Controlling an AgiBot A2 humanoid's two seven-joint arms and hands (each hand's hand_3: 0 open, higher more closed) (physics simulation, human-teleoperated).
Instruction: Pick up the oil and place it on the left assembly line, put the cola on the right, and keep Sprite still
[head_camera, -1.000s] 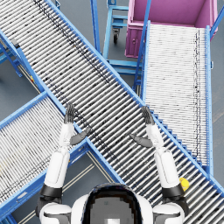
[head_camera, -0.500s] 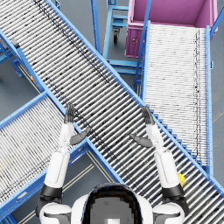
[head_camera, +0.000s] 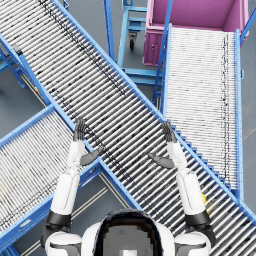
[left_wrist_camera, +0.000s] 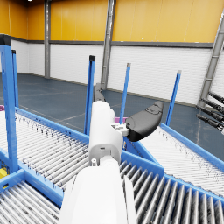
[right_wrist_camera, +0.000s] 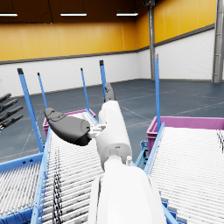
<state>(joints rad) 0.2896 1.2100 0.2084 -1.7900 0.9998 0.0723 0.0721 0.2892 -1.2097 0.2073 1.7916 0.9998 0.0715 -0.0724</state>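
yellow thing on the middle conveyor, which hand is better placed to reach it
Probably the right hand: the yellow thing peeks out beside that forearm; the left hand hovers across the conveyor. Both empty.

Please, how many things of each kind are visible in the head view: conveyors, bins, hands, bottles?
Roller conveyors: 3 (middle conveyor, left conveyor, right conveyor)
Pink bin: 1
Hands: 2 (left hand, right hand), both empty
Bottles: 0 plainly visible
Total: 6

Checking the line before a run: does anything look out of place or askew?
Nothing looks askew or damaged. A small yellow thing peeks out beside the right forearm over the main conveyor, too hidden to identify.
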